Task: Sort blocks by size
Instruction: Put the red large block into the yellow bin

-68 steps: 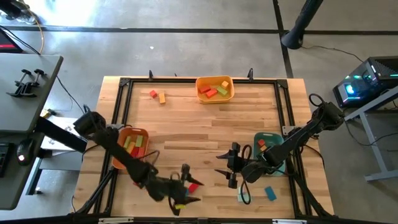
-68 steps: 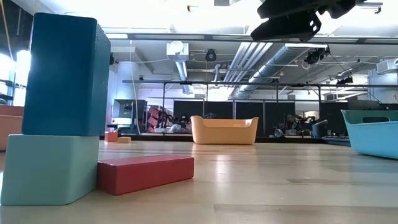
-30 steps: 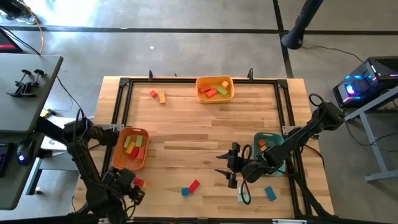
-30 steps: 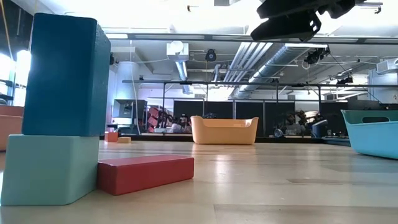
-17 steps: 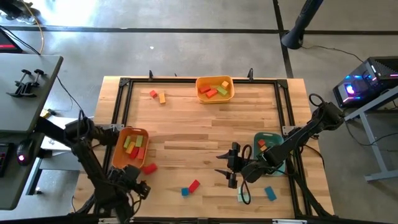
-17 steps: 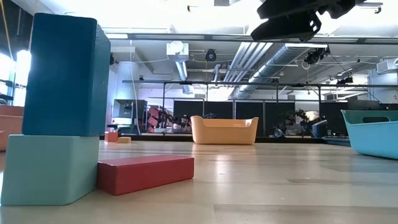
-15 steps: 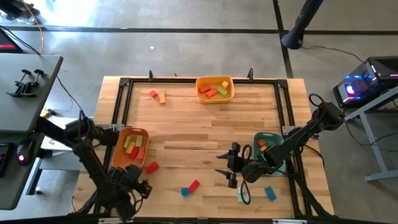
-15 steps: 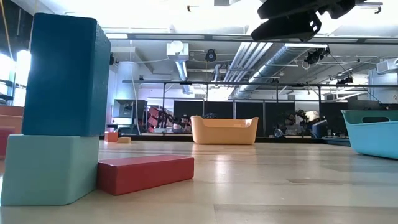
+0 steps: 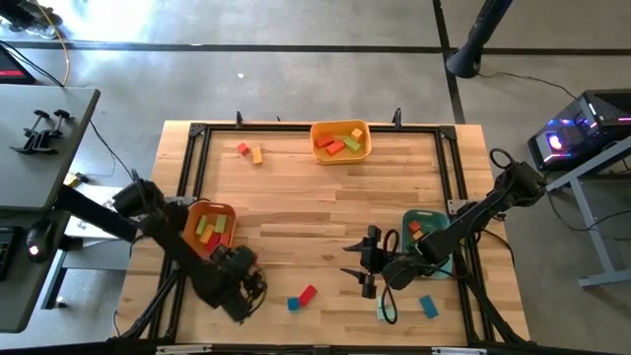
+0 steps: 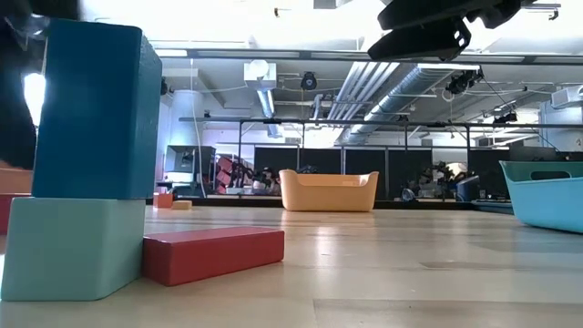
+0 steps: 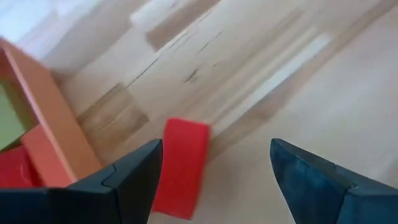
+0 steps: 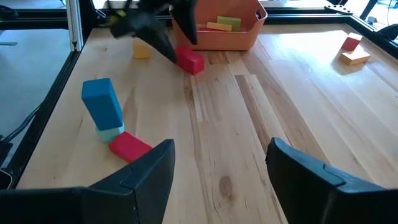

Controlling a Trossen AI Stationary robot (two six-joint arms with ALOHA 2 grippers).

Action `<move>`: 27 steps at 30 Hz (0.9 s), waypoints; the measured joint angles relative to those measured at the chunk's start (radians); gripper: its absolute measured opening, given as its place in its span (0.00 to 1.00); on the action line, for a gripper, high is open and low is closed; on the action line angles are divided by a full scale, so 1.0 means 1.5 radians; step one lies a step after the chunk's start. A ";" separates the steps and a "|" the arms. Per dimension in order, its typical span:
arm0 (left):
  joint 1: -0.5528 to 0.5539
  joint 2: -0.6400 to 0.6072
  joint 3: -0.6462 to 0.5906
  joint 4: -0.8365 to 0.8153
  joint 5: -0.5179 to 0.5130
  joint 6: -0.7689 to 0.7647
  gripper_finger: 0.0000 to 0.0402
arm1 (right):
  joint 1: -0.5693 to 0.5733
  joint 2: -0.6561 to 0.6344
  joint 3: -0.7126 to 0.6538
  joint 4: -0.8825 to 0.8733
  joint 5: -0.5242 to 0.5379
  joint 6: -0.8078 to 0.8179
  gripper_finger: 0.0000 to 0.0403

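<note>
Judging by how they look, these blocks should be easy going: small, rigid, wood-like, light, flat-faced. I'd pinch any of them across two parallel flat sides, mid-height, so it doesn't twist.

The left gripper (image 9: pixel 246 288) hangs over the bench (image 9: pixel 325 207) just beside the orange tray (image 9: pixel 230 211), fingers spread, nothing between them. A red block (image 11: pixel 181 167) lies right ahead of it, next to the tray's wall. The right gripper (image 9: pixel 365 264) waits mid-bench beside the teal tray (image 9: pixel 435 217), also spread and empty.

Loose pieces: a blue block (image 12: pixel 103 103) standing on a pale teal block (image 12: pixel 109 132) with a red bar (image 12: pixel 130 147) touching it, a small yellow piece (image 12: pixel 141 50) near the orange tray, and two small ones (image 9: pixel 249 152) at the far left.

Containers: the orange tray holds yellow, green and red pieces. The yellow tray (image 9: pixel 364 154) at the far edge holds red, orange, yellow and green ones. The teal tray shows a couple of small red and orange pieces.
</note>
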 joint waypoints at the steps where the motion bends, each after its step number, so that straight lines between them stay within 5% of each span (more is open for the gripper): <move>1: 0.015 0.000 -0.004 0.003 0.033 0.020 0.71 | 0.000 0.000 0.000 0.000 0.000 0.000 0.60; 10: 0.095 -0.004 -0.095 0.153 0.193 0.160 0.70 | 0.000 0.000 0.000 -0.001 0.000 0.000 0.60; 17: 0.115 -0.006 -0.107 0.212 0.203 0.216 0.60 | 0.000 0.000 0.000 -0.005 0.000 0.000 0.60; 23: 0.126 -0.006 -0.098 0.224 0.205 0.258 0.35 | 0.000 0.000 0.000 -0.005 0.000 0.000 0.60; 27: 0.140 0.000 -0.055 0.261 0.119 0.308 0.24 | 0.000 0.000 0.000 -0.005 0.000 -0.001 0.60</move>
